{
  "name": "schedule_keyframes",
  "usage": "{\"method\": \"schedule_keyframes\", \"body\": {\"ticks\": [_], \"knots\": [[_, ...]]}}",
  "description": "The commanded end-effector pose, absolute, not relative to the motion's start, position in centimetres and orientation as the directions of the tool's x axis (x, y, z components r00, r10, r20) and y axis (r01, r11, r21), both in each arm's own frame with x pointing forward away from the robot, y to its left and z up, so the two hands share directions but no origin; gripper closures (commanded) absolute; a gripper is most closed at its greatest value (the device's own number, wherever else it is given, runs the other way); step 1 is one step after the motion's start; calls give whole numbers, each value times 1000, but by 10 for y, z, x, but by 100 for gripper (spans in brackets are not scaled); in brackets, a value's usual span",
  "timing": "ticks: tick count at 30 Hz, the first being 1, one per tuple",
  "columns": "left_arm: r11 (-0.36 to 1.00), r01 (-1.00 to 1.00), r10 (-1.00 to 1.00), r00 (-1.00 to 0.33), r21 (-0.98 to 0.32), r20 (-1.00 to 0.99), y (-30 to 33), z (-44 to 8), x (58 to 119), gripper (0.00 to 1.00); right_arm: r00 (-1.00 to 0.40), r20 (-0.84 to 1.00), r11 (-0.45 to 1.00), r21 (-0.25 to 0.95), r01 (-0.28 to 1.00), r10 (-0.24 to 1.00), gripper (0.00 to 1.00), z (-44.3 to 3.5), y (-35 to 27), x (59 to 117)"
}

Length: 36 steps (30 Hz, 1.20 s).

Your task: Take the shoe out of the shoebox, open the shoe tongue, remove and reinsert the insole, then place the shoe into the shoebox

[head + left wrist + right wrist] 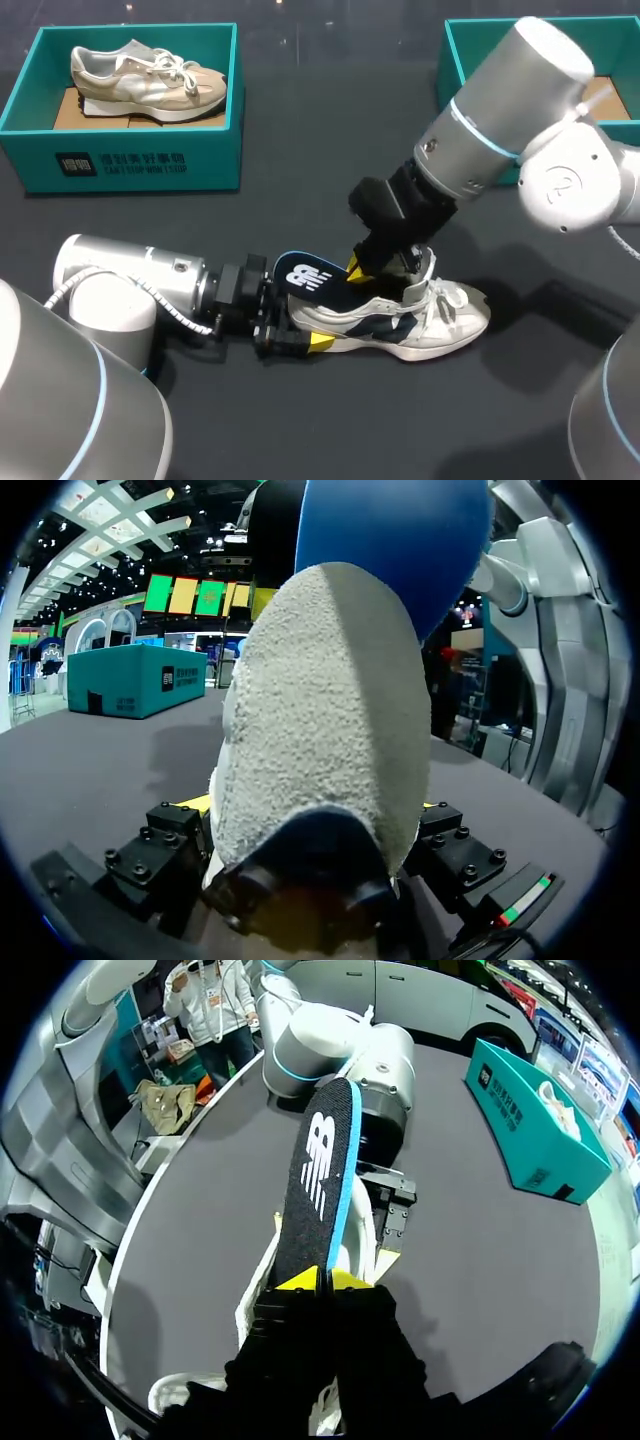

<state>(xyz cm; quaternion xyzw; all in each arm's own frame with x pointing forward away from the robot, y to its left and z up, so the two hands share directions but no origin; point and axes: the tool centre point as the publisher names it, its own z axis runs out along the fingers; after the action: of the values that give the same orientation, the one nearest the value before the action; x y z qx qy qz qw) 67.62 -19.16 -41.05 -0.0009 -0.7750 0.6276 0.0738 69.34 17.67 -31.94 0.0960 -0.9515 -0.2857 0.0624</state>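
Observation:
A white and navy shoe (440, 320) lies on its sole on the dark table, toe to the right. My left gripper (300, 325) comes in low from the left with its fingers wide apart, one on each side of the heel (320, 730), holding it. My right gripper (360, 272) hangs over the shoe's opening, shut on the insole (305, 277), which is black on top with a white logo and blue underneath. The insole (320, 1170) slants up and out over the heel toward my left arm (340, 1040), its front end still down in the shoe (260, 1290). Its blue underside (400, 540) rises above the heel.
A teal shoebox (130, 165) at the back left holds a beige shoe (150, 80). A second teal shoebox (470, 50) stands at the back right, partly behind my right arm. Bare dark tabletop (330, 130) lies between the boxes and in front of the shoe.

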Motion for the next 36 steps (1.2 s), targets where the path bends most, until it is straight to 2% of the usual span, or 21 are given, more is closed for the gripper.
{"method": "schedule_keyframes", "body": {"ticks": [1, 3, 4, 7, 18, 19, 20, 21, 26, 29, 34, 36], "knots": [[214, -91, 92, -989, -973, 113, -192, -412, 676, 100, -971, 76, 838, 523, -155, -228, 100, -314, 183, 693], [214, -91, 92, -989, -973, 113, -192, -412, 676, 100, -968, 93, 843, 515, -153, -233, 97, -313, 184, 694], [214, -91, 92, -989, -973, 113, -192, -412, 676, 100, -968, 101, 847, 510, -148, -230, 80, -312, 184, 694], [214, -91, 92, -989, -973, 113, -192, -412, 676, 100, -971, 134, 867, 487, -110, -199, 60, -310, 184, 695], [214, -91, 92, -989, -973, 113, -192, -412, 676, 100, -947, 262, 864, 503, -28, -183, 54, -301, 180, 701], [214, -91, 92, -989, -973, 113, -192, -412, 676, 100, -943, 276, 862, 506, -22, -186, 50, -301, 180, 702], [214, -91, 92, -989, -973, 113, -192, -412, 676, 100, -938, 293, 862, 507, -14, -187, 36, -301, 181, 702], [214, -91, 92, -989, -973, 113, -192, -412, 676, 100, -931, 310, 861, 508, -8, -192, 29, -301, 181, 703], [214, -91, 92, -989, -973, 113, -192, -412, 676, 100, -905, 380, 861, 508, 29, -193, 38, -304, 186, 702], [214, -91, 92, -989, -973, 113, -192, -412, 676, 100, -897, 405, 862, 504, 56, -179, 38, -306, 188, 701], [214, -91, 92, -989, -973, 113, -192, -412, 676, 100, -890, 420, 833, 546, 92, -177, 50, -312, 191, 697], [214, -91, 92, -989, -973, 113, -192, -412, 676, 100, -888, 427, 828, 550, 108, -168, 50, -314, 192, 694]]}}
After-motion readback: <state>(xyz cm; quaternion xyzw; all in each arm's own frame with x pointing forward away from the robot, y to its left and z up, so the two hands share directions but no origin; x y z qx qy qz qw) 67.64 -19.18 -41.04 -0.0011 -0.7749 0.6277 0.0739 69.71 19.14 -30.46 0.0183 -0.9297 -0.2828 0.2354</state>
